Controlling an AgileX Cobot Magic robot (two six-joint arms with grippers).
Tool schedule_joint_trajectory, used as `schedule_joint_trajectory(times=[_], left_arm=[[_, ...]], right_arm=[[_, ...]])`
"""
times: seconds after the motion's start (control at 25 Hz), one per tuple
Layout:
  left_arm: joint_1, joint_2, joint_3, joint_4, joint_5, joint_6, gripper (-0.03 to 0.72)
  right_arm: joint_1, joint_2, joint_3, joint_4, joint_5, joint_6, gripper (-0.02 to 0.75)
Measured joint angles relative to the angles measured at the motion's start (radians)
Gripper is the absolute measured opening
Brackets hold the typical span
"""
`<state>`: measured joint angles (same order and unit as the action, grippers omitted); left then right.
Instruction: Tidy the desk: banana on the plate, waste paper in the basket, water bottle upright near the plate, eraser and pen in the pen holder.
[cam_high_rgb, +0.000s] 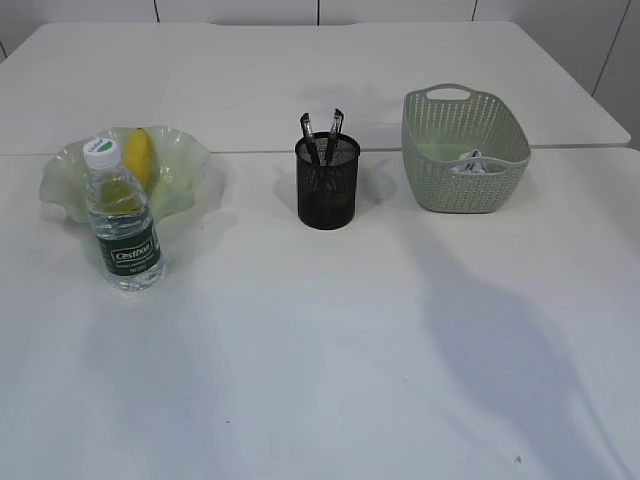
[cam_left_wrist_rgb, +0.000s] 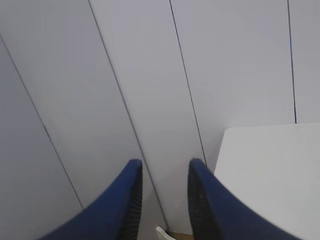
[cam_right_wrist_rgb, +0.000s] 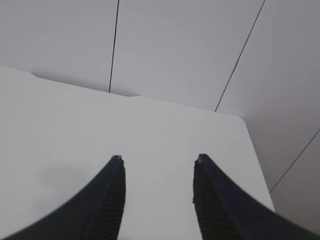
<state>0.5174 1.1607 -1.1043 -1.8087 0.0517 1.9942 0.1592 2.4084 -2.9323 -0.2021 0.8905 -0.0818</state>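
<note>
On the white desk (cam_high_rgb: 320, 350) the yellow banana (cam_high_rgb: 137, 156) lies in the pale green wavy plate (cam_high_rgb: 185, 190) at the left. Just in front of that plate the water bottle (cam_high_rgb: 122, 218) stands upright. Two pens (cam_high_rgb: 322, 136) stick out of the black mesh pen holder (cam_high_rgb: 327, 182) in the middle. Crumpled waste paper (cam_high_rgb: 470, 163) rests inside the sage-green basket (cam_high_rgb: 463, 150) at the right. The eraser is hidden. Neither arm shows in the exterior view. My left gripper (cam_left_wrist_rgb: 165, 162) is open and empty, facing a panelled wall. My right gripper (cam_right_wrist_rgb: 158, 158) is open and empty above bare tabletop.
A second white table (cam_high_rgb: 300, 70) adjoins the desk at the back, with a seam between them. The left wrist view shows a table corner (cam_left_wrist_rgb: 270, 170) at the right. A table's far edge (cam_right_wrist_rgb: 150, 99) meets a panelled wall in the right wrist view.
</note>
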Motion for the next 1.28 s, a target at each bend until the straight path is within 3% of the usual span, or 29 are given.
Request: schedule_joint_trajectory(times=[0.2, 0.76, 1.28], left_arm=[[-0.091, 0.000, 0.000, -0.004, -0.034, -0.002, 0.194], [-0.223, 0.000, 0.000, -0.007, -0.086, -0.002, 0.181], [-0.231, 0.000, 0.000, -0.010, -0.081, -0.002, 0.181]], right_arm=[[0.002, -0.077, -0.006, -0.038, 0.063, 0.000, 0.335], [0.104, -0.236, -0.008, -0.147, 0.181, -0.002, 0.334], [0.154, -0.415, -0.010, -0.198, 0.352, -0.004, 0.334]])
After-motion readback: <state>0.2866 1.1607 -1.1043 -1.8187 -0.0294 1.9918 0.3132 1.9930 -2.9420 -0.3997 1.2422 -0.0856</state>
